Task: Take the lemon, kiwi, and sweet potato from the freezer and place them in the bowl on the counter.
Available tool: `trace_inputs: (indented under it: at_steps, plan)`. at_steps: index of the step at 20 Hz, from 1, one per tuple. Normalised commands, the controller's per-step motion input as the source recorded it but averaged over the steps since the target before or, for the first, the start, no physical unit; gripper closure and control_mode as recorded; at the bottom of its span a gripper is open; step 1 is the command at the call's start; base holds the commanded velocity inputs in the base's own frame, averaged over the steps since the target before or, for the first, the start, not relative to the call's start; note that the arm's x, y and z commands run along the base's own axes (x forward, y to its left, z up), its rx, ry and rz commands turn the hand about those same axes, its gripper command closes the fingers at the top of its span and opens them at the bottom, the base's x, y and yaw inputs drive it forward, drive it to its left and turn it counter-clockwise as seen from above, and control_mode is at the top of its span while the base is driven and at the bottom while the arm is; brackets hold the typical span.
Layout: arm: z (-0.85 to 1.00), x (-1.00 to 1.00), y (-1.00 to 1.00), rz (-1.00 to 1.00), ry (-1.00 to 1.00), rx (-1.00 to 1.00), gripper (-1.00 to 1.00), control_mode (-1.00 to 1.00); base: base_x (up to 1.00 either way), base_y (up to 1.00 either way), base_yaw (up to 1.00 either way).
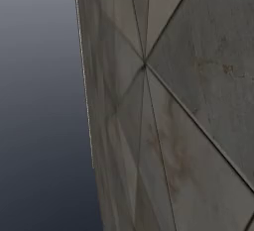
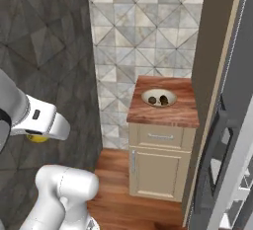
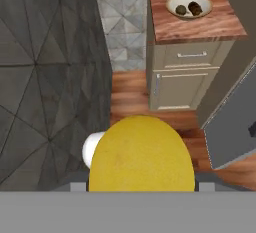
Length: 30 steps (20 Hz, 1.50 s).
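Observation:
The bright yellow lemon [image 3: 141,154] bulges large at the bottom of the hand view between my fingertips. In the right base view the lemon [image 2: 35,138] peeks out under my white hand, where my gripper [image 2: 39,134] is shut on it, high above the floor and left of the cabinet. The cream bowl [image 2: 159,97] sits on the reddish-brown counter [image 2: 165,115] with two dark brown lumps inside. From the hand, the bowl [image 3: 188,7] and counter [image 3: 195,29] lie far off at the upper right. The freezer [image 2: 220,160] stands open at the right.
A dark grey tiled wall [image 1: 188,116] is close on my left, and a lighter tiled wall [image 2: 138,26] rises behind the counter. The beige cabinet [image 2: 158,165] stands on a wood floor [image 2: 118,194]. The freezer's grey door [image 3: 232,127] juts out beside the cabinet.

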Motion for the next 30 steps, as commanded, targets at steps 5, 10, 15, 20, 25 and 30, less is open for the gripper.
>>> trace_inputs:
  at_steps: [5, 10, 15, 20, 25, 30]
  plan:
    - [0.0, 0.0, 0.0, 0.0, 0.0, 0.0, 1.0, 1.0, 0.87, -0.02, 0.0]
    - [0.0, 0.0, 0.0, 0.0, 0.0, 0.0, 1.0, 1.0, 0.7, -0.39, 0.0]
    - [0.0, 0.0, 0.0, 0.0, 0.0, 0.0, 1.0, 1.0, 0.55, -0.44, 0.0]
    - [0.0, 0.0, 0.0, 0.0, 0.0, 0.0, 1.0, 1.0, 0.55, -0.29, 0.0]
    - [0.0, 0.0, 0.0, 0.0, 0.0, 0.0, 1.0, 1.0, 0.62, -0.03, 0.0]
    - [0.0, 0.31, -0.17, 0.0, 0.03, 0.01, 1.0, -1.0, 0.4, -0.06, 0.0]
